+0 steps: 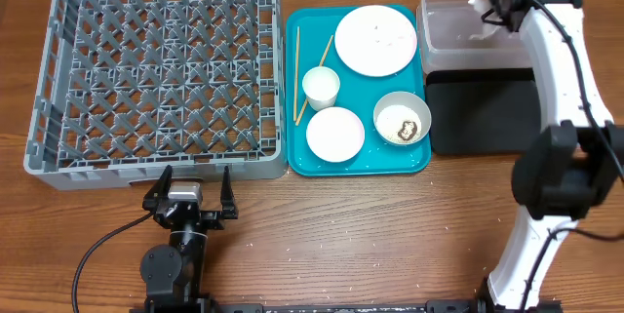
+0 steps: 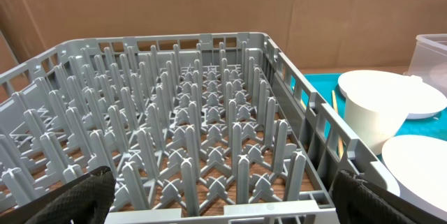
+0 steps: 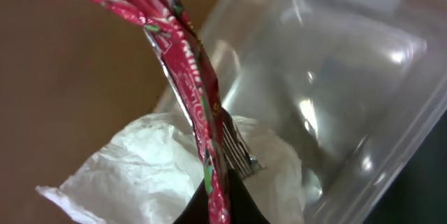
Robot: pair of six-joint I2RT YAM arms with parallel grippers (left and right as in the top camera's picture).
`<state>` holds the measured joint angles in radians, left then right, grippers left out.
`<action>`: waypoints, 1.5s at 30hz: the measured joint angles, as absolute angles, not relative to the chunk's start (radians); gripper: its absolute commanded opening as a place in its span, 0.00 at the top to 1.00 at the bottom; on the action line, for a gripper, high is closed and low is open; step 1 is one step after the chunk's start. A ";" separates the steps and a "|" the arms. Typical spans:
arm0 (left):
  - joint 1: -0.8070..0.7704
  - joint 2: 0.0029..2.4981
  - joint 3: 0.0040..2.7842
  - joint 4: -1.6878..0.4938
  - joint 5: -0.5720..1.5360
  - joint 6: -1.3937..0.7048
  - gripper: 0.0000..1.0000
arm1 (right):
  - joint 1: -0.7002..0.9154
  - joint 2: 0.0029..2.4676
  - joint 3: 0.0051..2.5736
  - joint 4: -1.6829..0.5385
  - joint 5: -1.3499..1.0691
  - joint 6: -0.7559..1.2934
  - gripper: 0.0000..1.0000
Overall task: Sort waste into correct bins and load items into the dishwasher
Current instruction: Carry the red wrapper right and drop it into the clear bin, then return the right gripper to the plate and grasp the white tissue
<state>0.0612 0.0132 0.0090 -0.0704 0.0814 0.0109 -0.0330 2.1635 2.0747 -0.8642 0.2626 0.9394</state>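
Note:
My right gripper (image 3: 220,206) is shut on the red shiny wrapper (image 3: 187,77), which sticks up out of the jaws. It hangs over the clear tub (image 3: 342,77), also in the overhead view (image 1: 453,35). The crumpled white napkin (image 3: 133,172) lies right behind the jaws at the tub's corner. My left gripper (image 1: 190,194) is open and empty at the front wall of the grey dish rack (image 1: 161,69). The plate (image 1: 375,40), cup (image 1: 321,87), small dish (image 1: 334,134), chopsticks (image 1: 298,74) and bowl (image 1: 402,108) with a brown food scrap (image 1: 405,130) sit on the teal tray (image 1: 356,164).
The black tray (image 1: 483,108) lies in front of the clear tub, right of the teal tray. Small white specks lie scattered on the wooden table near its front edge. In the left wrist view the rack (image 2: 188,112) fills the front, with the cup (image 2: 374,116) to its right.

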 measured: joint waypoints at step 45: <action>0.061 0.013 0.009 -0.070 0.081 0.011 0.00 | 0.262 2.450 2.078 -0.579 -0.010 -0.031 0.16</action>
